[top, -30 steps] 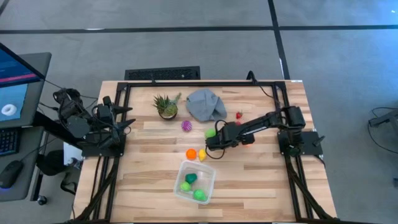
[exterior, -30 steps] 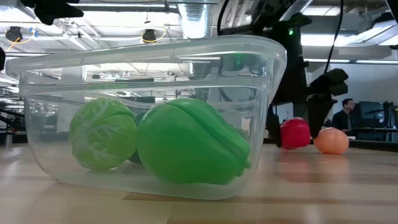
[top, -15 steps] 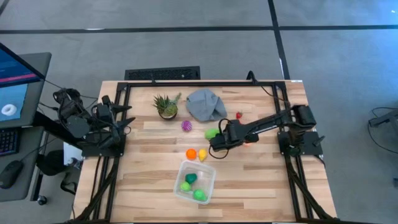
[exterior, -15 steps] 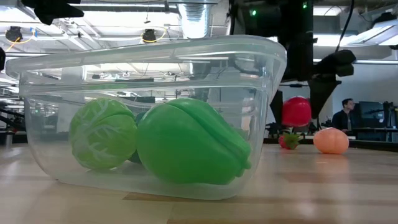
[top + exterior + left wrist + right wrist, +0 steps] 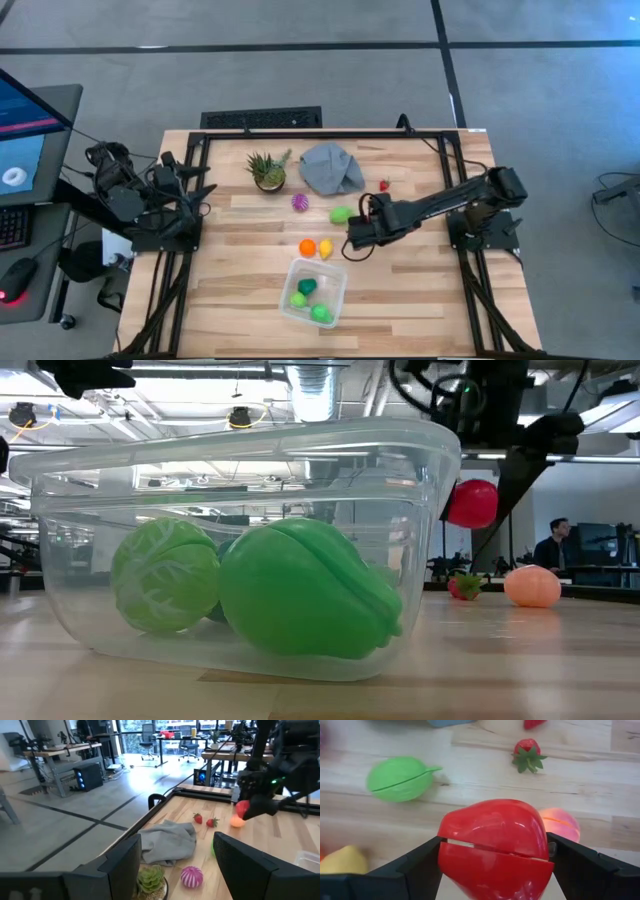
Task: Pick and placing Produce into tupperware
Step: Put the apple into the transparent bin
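From above, the clear tupperware [image 5: 314, 292] sits on the near middle of the wooden tabletop [image 5: 400, 290] with three green produce pieces inside, and everything else is placed from it: an orange fruit [image 5: 307, 247] and a yellow one [image 5: 325, 248] lie just beyond its far edge, a light green piece [image 5: 341, 214] farther back, a pink-purple piece [image 5: 300, 202] beyond that, then the grey cloth [image 5: 331, 168] and spiky potted plant [image 5: 268, 171] at the far side. The right claw [image 5: 358, 236] hangs just past the tupperware's far right corner; the left claw [image 5: 203, 196] waits well off toward the left edge. At tabletop height, a green cabbage [image 5: 165, 575] and a large green pepper-like piece [image 5: 310, 603] rest inside the tupperware, while a red toy fruit [image 5: 472, 503] hangs in the air beside its right rim, with a strawberry [image 5: 463, 586] and a peach-coloured fruit [image 5: 532, 586] on the tabletop behind. In the left wrist view, the left claw's fingers [image 5: 122, 865] stand apart, holding nothing. In the right wrist view, the right claw's fingers [image 5: 417, 865] are clamped on the red toy fruit, above the peach-coloured fruit.
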### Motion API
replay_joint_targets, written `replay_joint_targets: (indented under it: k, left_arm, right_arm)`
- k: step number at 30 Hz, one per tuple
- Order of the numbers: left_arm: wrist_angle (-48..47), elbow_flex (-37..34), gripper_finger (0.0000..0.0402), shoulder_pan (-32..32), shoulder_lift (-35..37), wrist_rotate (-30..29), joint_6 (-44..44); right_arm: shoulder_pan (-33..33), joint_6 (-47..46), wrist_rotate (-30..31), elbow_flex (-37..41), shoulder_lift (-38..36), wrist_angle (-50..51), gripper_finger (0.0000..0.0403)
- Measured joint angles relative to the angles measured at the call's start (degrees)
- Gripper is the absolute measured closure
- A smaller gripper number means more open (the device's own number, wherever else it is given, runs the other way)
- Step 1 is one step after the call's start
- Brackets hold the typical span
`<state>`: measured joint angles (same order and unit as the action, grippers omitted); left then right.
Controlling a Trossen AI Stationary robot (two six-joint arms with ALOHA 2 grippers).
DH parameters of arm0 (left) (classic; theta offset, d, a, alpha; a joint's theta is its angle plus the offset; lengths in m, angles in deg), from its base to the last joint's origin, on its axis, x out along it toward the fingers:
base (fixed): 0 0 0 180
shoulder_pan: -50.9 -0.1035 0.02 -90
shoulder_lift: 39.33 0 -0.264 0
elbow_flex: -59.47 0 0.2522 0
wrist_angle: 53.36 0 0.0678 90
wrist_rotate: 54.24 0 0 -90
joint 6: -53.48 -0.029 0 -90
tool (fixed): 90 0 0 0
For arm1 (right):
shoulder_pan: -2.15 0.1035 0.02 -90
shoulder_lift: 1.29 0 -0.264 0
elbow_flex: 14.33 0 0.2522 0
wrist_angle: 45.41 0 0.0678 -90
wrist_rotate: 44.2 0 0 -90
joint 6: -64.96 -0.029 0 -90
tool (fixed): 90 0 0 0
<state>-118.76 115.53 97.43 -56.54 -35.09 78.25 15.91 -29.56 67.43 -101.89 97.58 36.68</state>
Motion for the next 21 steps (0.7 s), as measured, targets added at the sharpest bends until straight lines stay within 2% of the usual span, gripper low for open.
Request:
replay_joint_targets:
  k: [12,21]
  left_arm:
    - [-0.06,0.00,0.0162,-0.01,0.00,-2.01,0.06]
    - [0.10,0.00,0.0162,-0.01,0.00,-2.68,2.81]
  right_arm:
    - [4.42,0.69,3.98,-0.03,-4.20,-6.94,0.0056]
    - [8.09,5.98,3.90,-0.04,-4.19,-15.95,0.0060]
